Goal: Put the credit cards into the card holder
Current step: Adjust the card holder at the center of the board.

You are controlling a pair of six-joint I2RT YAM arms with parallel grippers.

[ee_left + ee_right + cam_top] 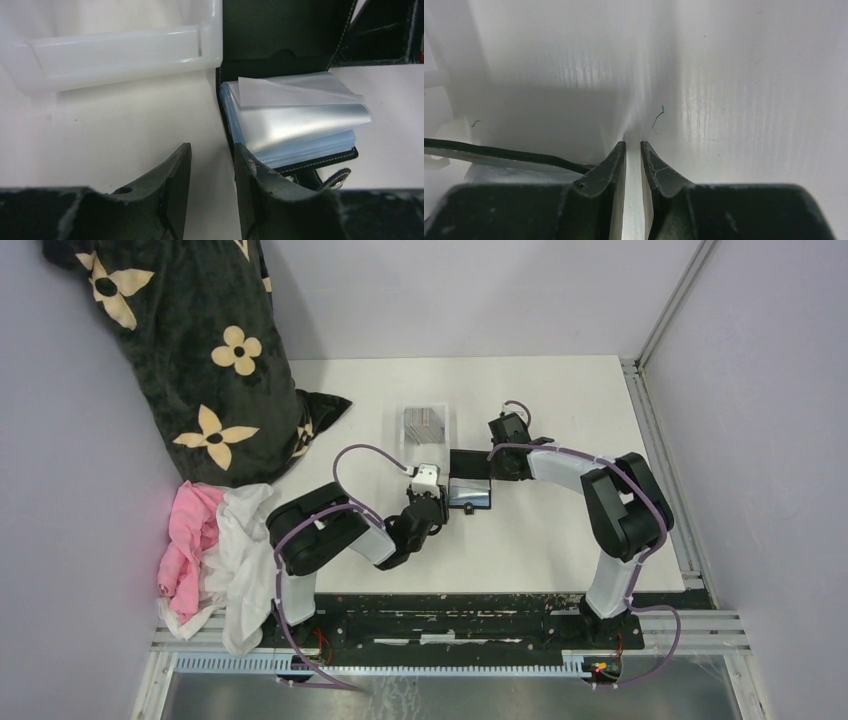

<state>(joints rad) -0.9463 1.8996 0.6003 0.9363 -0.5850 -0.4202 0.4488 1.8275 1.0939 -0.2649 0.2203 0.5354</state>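
While the left gripper [212,150] hangs partly open and empty over the table [100,130], the card holder [295,125] lies open just ahead and to its right, with clear sleeves fanned and its cover upright. Ahead and to its left sits the clear tray [125,50] holding the credit cards [425,423]. The right gripper [633,146] shows a narrow gap with a pale strip inside; whether it grips anything cannot be told.

The card holder [280,35] is showing a matt black leather-like cover with pale stitching, its sleeves [300,120] gleaming as glossy clear plastic. The tray [115,50] is shining as smooth, translucent white plastic. The counter [125,135] is looking matt white.
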